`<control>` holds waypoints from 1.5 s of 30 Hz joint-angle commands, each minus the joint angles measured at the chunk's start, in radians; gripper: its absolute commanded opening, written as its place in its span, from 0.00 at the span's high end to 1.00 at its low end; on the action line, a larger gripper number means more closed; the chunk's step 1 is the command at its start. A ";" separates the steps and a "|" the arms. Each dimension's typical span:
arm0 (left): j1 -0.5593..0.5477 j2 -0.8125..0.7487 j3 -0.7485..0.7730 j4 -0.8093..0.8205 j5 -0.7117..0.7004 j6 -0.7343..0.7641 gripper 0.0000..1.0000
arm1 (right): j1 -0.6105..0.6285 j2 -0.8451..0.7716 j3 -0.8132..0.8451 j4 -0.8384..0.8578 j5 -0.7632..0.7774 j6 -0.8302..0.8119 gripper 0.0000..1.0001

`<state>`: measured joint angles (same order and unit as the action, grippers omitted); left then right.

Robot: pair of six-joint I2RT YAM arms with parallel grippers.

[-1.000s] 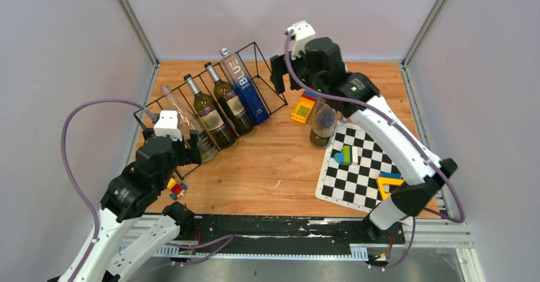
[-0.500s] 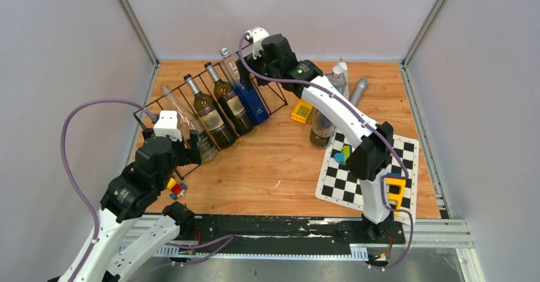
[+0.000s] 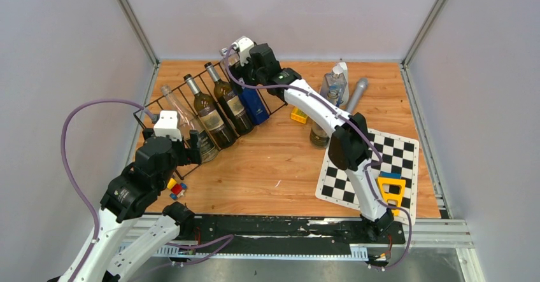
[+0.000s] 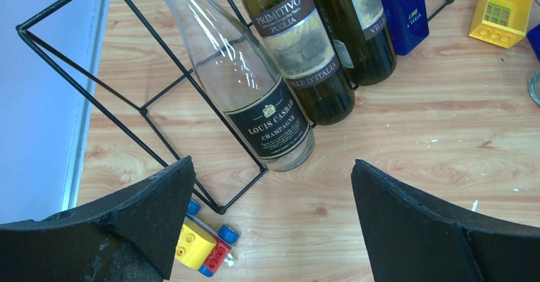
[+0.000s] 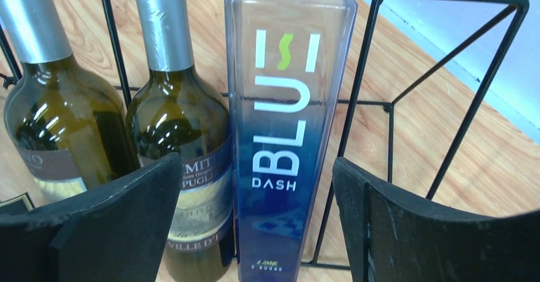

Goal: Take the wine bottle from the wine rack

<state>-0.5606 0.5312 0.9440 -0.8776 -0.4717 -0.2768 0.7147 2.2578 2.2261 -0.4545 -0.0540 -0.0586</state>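
Note:
The black wire wine rack (image 3: 135,114) stands at the back left with several bottles leaning in its slots. From left to right they are a clear champagne bottle (image 3: 173,109), two dark green wine bottles (image 3: 207,111), and a square blue "BLU DASH" bottle (image 3: 255,105). My right gripper (image 3: 245,58) reaches over the rack's right end. In the right wrist view it (image 5: 258,161) is open, its fingers (image 5: 108,225) on either side of the blue bottle (image 5: 290,104) without gripping it. My left gripper (image 4: 272,164) hangs open just in front of the champagne bottle's base (image 4: 274,129).
A small toy block car (image 3: 176,188) lies by the rack's near corner. A yellow block (image 3: 298,114), a standing dark bottle (image 3: 320,133), a clear dispenser bottle (image 3: 334,84) and a grey cylinder (image 3: 356,91) sit at the back right. A checkerboard mat (image 3: 363,180) carries coloured shapes.
My right arm has swung left from the back centre to above the blue bottle in the rack. The left arm and the bottles have not moved.

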 commanded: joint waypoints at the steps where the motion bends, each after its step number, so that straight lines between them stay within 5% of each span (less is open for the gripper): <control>1: 0.004 -0.007 -0.004 0.041 0.004 0.018 0.00 | -0.019 0.026 0.055 0.155 -0.028 -0.009 0.13; 13: 0.004 -0.004 -0.005 0.042 0.003 0.019 0.00 | -0.046 0.133 0.092 0.231 -0.114 0.027 0.16; 26: 0.004 -0.004 -0.005 0.042 0.002 0.019 0.00 | -0.045 0.193 0.113 0.306 -0.144 0.052 0.33; 45: 0.004 -0.010 -0.005 0.043 -0.005 0.018 0.00 | -0.028 0.042 0.001 0.349 -0.105 -0.020 0.80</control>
<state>-0.5606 0.5297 0.9417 -0.8764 -0.4728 -0.2741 0.6731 2.4111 2.2364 -0.1841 -0.1783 -0.0334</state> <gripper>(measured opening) 1.000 0.664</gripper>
